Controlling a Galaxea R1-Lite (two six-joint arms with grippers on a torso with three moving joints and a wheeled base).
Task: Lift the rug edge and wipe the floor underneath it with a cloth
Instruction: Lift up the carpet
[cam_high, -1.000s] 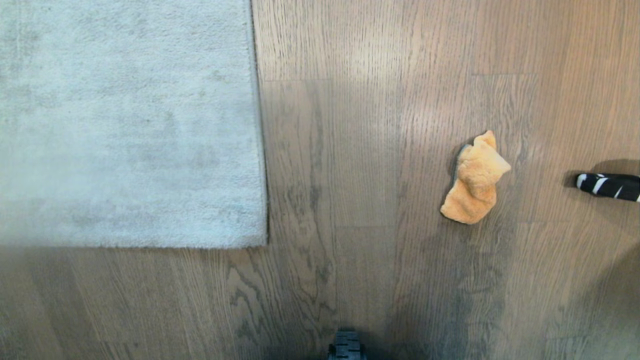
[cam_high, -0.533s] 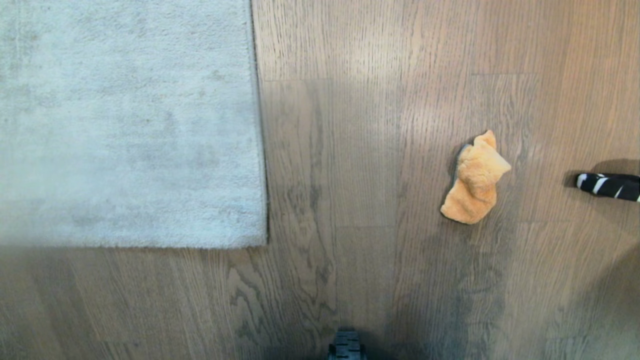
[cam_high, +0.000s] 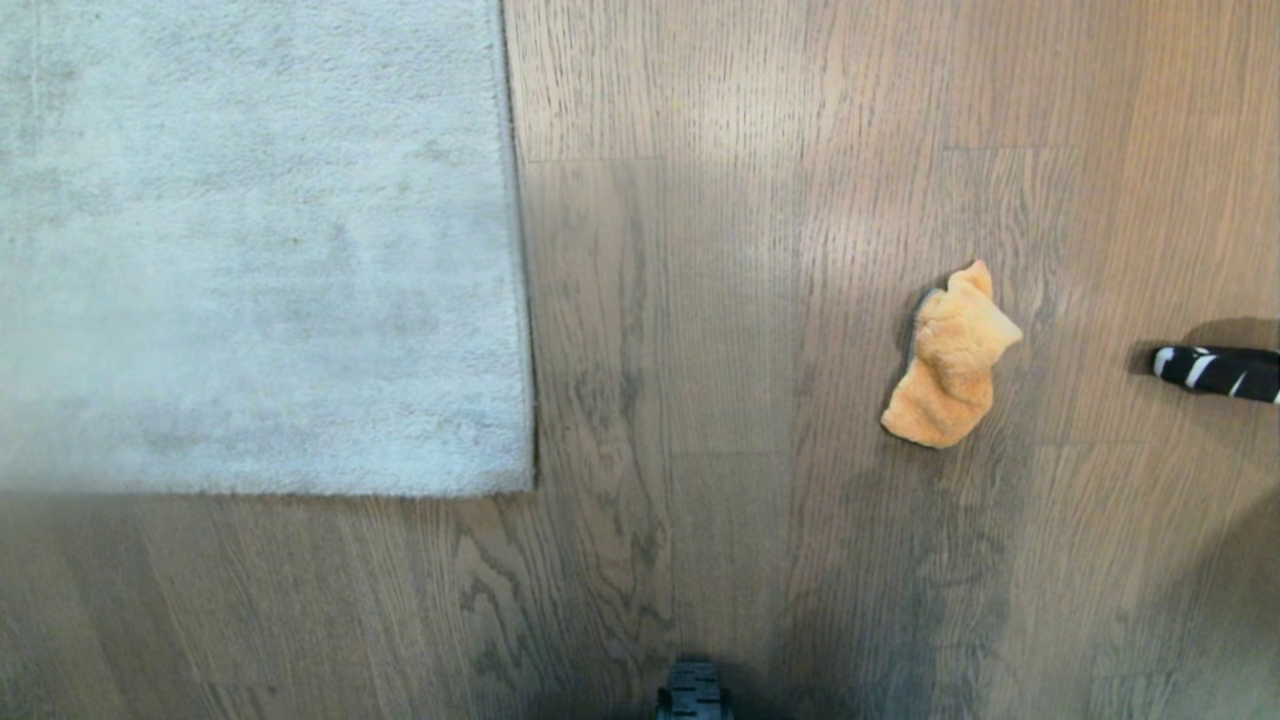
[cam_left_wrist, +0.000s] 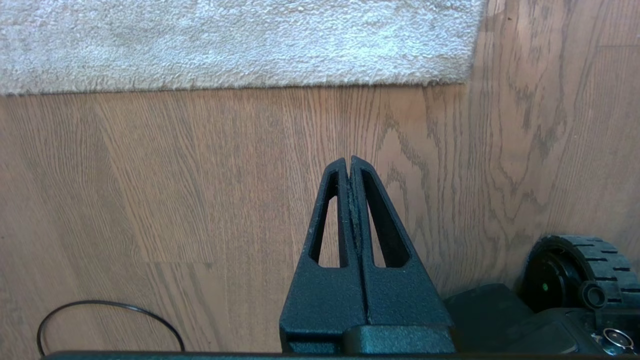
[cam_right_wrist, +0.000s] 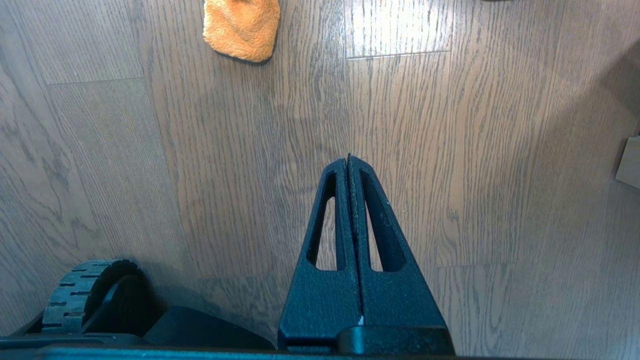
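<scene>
Left pincer (cam_left_wrist: 349, 161), right pincer (cam_right_wrist: 348, 159) closed (both empty).

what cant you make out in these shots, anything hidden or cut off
- Floor under the rug: hidden by the rug lying flat, every view.
- Black-and-white striped object: cut off by the head view's right edge, unidentifiable.
- Cloth: top cut off in the right wrist view.
- Pale object: cut off at the right wrist view's edge.
</scene>
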